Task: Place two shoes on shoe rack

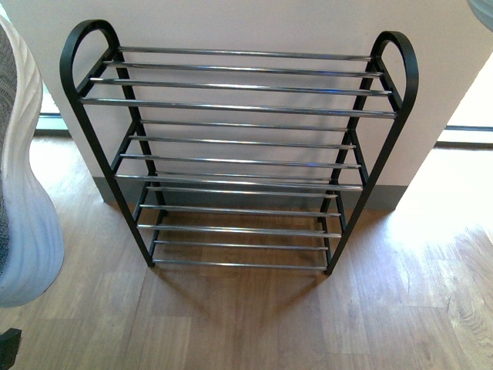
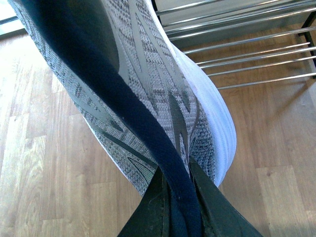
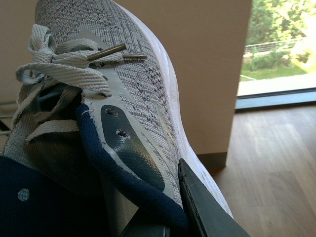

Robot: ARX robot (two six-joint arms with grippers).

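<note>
The shoe rack (image 1: pixel 239 100) stands against the wall, black frame with silver bars, every tier bare. A grey knit sneaker (image 1: pixel 23 200) with a white sole hangs at the far left of the front view, off the floor. In the left wrist view my left gripper (image 2: pixel 178 197) is shut on this sneaker's (image 2: pixel 143 89) navy collar, with the rack's bars (image 2: pixel 247 49) just beyond its toe. In the right wrist view my right gripper (image 3: pixel 170 212) is shut on a second grey knit sneaker (image 3: pixel 128 98), pinching its navy-lined side wall below the grey laces (image 3: pixel 59 74).
Wood plank floor (image 1: pixel 254 324) spreads in front of the rack. A beige wall (image 1: pixel 254 23) with a grey skirting sits behind it. Bright windows show at both sides (image 1: pixel 470 108), and greenery lies outside in the right wrist view (image 3: pixel 281 34).
</note>
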